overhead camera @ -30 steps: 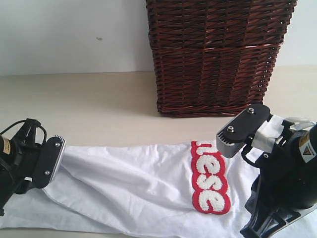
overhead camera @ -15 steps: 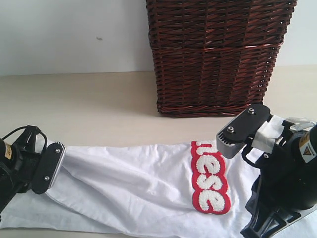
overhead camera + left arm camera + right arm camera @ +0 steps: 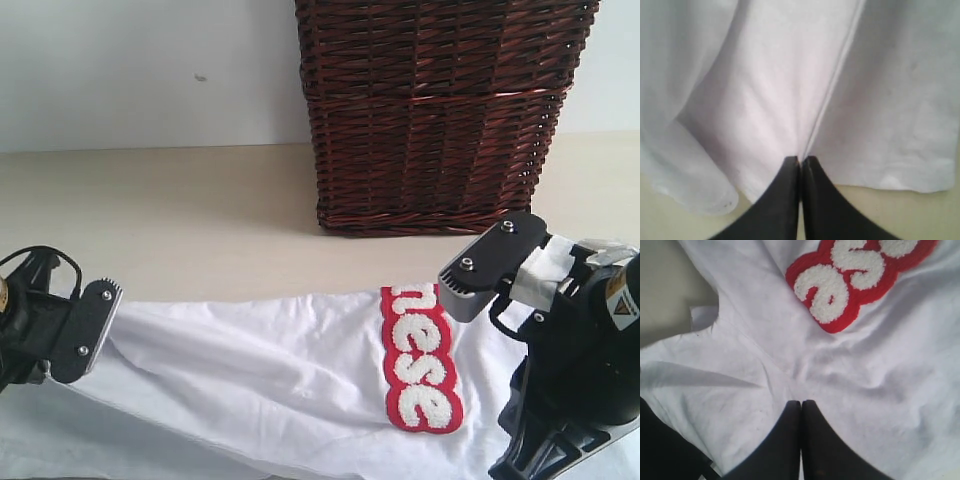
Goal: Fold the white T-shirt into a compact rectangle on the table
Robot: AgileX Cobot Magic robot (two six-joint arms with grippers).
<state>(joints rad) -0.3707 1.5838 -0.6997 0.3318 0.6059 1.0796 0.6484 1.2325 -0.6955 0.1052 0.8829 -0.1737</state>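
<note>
The left tool (image 3: 800, 159) is pressed fully shut. Its two dark fingertips meet on a seam line of the white T-shirt (image 3: 880, 100), and creases run out from the pinch. Only its wrist view shows this grip; in the exterior view the tips are hidden behind the tool's own body at the near left.

The right tool (image 3: 801, 402) is likewise closed tight, but holds nothing, its empty tips well above the plain white cloth near the red-outlined lettering (image 3: 850, 275). That wrist view also shows a notch in the shirt's edge with bare counter past it, which the exterior view does not show.

Only the exterior view gives the whole layout. The shirt lies spread across the near part of the counter (image 3: 200, 220), reaching from one tool to the other. The lettering sits toward the right and runs from near to far.

The right arm's bulk covers the shirt's right end, and the far tip of the lettering slips behind the arm's grey block. Beyond the shirt, apart from it, a dark wicker basket (image 3: 440, 110) stands at the far right of the counter in front of a pale wall (image 3: 150, 70) — its top is cut off by the frame.

By count there are two tools — only the left one gripping cloth — plus one shirt, one patch of lettering and one basket.
</note>
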